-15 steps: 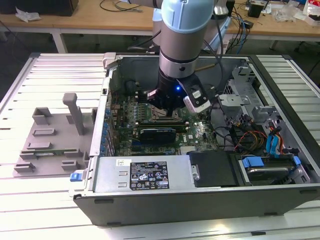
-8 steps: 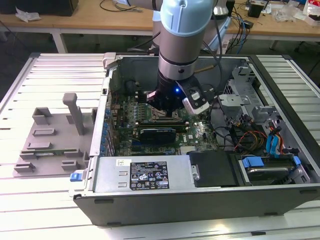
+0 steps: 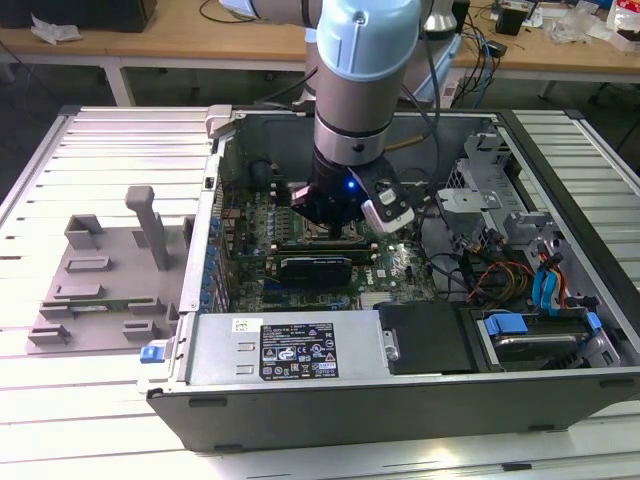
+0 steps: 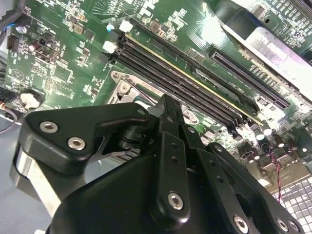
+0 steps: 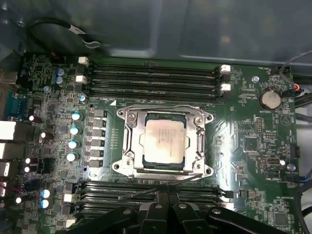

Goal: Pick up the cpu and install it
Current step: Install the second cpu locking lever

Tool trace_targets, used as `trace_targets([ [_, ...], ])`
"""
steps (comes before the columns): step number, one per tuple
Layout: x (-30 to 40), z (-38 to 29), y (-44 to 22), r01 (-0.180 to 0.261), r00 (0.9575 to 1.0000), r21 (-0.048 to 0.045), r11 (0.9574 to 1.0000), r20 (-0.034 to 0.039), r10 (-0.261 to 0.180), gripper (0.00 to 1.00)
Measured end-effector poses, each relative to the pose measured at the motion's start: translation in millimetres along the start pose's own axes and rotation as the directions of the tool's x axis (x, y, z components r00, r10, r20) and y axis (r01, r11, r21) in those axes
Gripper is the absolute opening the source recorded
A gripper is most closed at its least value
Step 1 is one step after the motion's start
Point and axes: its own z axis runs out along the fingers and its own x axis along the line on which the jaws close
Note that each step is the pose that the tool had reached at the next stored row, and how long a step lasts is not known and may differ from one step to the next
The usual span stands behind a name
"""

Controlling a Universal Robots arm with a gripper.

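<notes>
The cpu (image 5: 164, 141), a silvery square chip with a thin green rim, lies flat inside the socket's metal frame (image 5: 127, 142) at the middle of the green motherboard (image 5: 253, 146). My gripper (image 5: 168, 197) hovers just over the memory slots beside the socket, shut with nothing between its fingers. In the second wrist view the black gripper (image 4: 167, 105) points down at a corner of the socket frame (image 4: 122, 84). In the exterior view the gripper (image 3: 335, 215) reaches down into the open computer case (image 3: 300, 385).
Rows of black memory slots (image 5: 153, 77) flank the socket. A long black expansion card (image 3: 315, 266) stands close to the arm. Cables and a drive bay with blue tabs (image 3: 545, 285) crowd the exterior view's right. A grey fixture (image 3: 100, 275) sits outside the case on the slatted table.
</notes>
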Motion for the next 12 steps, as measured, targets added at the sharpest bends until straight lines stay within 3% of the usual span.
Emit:
trace_targets([
  [8, 21.2, 9.5, 1.4, 0.0, 1.0, -0.0015, 1.0, -0.0001, 0.0, 0.11],
  [9, 33.5, 13.5, 1.3, 0.0, 1.0, -0.0071, 1.0, 0.0003, 0.0, 0.11],
  [10, 40.6, 15.2, 1.2, 0.0, 1.0, -0.0169, 0.9999, 0.0006, 0.0, 0.11],
  [12, 48.0, 18.8, 0.9, 0.0, 1.0, -0.0281, 0.9996, 0.0011, 0.0, 0.11],
])
